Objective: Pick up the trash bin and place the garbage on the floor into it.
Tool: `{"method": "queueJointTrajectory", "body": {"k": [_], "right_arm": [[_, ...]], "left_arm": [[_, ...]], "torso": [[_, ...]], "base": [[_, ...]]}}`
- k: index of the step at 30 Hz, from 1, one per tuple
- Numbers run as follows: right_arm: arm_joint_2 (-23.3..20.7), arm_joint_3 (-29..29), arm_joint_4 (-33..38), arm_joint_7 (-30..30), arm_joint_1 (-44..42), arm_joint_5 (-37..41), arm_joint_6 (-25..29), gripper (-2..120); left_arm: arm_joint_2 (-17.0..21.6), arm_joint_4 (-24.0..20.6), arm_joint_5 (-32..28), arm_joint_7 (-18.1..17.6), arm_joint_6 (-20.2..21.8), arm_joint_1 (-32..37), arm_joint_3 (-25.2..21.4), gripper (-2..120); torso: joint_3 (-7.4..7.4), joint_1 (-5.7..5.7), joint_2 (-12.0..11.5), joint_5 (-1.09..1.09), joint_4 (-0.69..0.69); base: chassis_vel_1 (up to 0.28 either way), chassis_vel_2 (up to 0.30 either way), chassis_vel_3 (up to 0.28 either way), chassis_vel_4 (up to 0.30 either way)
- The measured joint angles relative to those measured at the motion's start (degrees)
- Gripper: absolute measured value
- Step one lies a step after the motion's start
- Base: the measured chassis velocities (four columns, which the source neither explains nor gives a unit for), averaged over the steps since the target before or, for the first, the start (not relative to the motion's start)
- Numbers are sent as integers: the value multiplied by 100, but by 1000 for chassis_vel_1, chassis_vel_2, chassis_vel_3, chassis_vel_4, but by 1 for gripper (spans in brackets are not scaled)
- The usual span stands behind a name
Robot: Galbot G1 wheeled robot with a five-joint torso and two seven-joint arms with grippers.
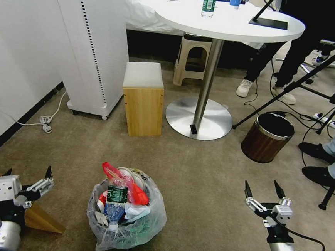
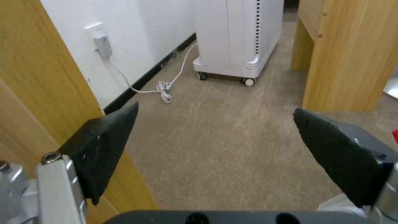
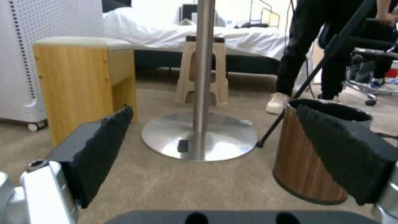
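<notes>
Both tools, left (image 1: 28, 179) and right (image 1: 264, 192), hang released beside the trash bin (image 1: 126, 219), garbage (image 1: 121, 193) inside, floor (image 1: 194, 174) apparently cleared.

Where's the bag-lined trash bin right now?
In the head view, the trash bin sits full on the beige carpet, between the left pincer and right pincer, nearer the left.

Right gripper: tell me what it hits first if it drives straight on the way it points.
Probably bare carpet, then the table's steel base. The open right gripper aims low across the floor at it, with the wood-look bin just beside that line; depth is unclear, so the bin could be clipped first.
</notes>
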Motion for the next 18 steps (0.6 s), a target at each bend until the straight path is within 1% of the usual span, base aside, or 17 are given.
{"method": "queueJointTrajectory", "body": {"k": [3,5,8,12,14,16,18], "right_arm": [[-52,-68,-21,13,33,47,-39,100],[-143,-122,29,16,6,144,-146,100],[-214,-163,38,140,27,189,-206,100],[-276,-218,7,180,80,251,-273,100],[-286,-229,-2,180,73,241,-277,100],[-304,-249,-1,202,42,193,-273,100],[-321,-247,8,205,10,190,-274,100]], "left_arm": [[-14,-16,7,-9,13,36,-2,100],[-6,-36,-2,-6,26,138,-128,100],[-8,-53,-17,-7,40,180,-198,100],[-51,-69,-15,-12,42,185,-204,100],[-62,-72,-10,-23,39,203,-195,100],[-80,-113,6,-27,26,293,-179,100],[-119,-133,6,-27,12,316,-178,100]], "torso": [[0,0,0,-3,0],[0,0,0,-5,-4],[1,0,0,-6,-5],[1,0,0,-5,-2],[1,0,-1,-3,-3],[0,0,0,0,1],[0,0,0,0,2]], "base": [[0,0,0,0],[0,0,0,0],[0,0,0,0],[0,0,0,0],[0,0,0,0],[0,0,0,0],[0,0,0,0]]}}
